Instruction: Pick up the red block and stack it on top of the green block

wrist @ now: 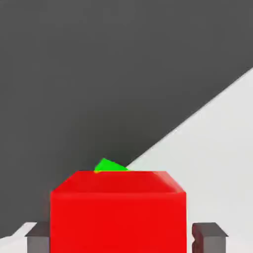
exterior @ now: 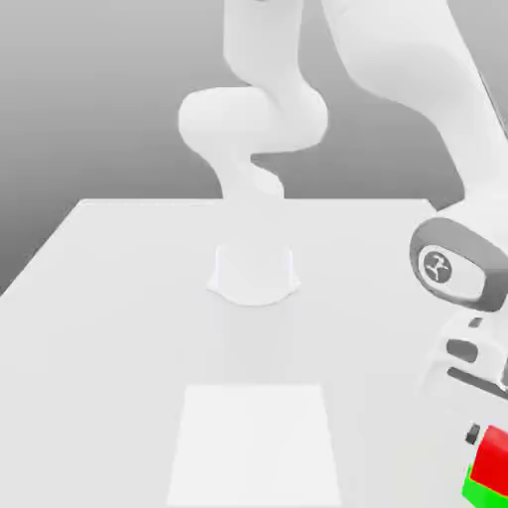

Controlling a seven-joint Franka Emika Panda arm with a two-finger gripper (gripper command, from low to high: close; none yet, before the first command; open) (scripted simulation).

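At the far edge of the exterior view's right, the small glossy red cube [exterior: 493, 454] sits on top of the small bright green cube [exterior: 482, 487], both near the corner of the pale white tabletop [exterior: 129, 298], with the white robot arm [exterior: 397, 60] bent down over them. In the hand view I see the claw [wrist: 126, 237] straddling the red cube [wrist: 118, 212], its two dark grey fingertips [wrist: 38, 237] standing a little off either face, so I read the claw as released rather than grasping. A sliver of the green cube [wrist: 109, 165] peeks out past the red one's far edge, which suggests to me the two are not squarely aligned. My worry from here is the retreat: with the fingertips level with the red cube, any sideways drift or twist as I pull away could clip a face and push it off its offset perch. The stack also stands close to the tabletop's edge, so a knocked cube may well fall clear.
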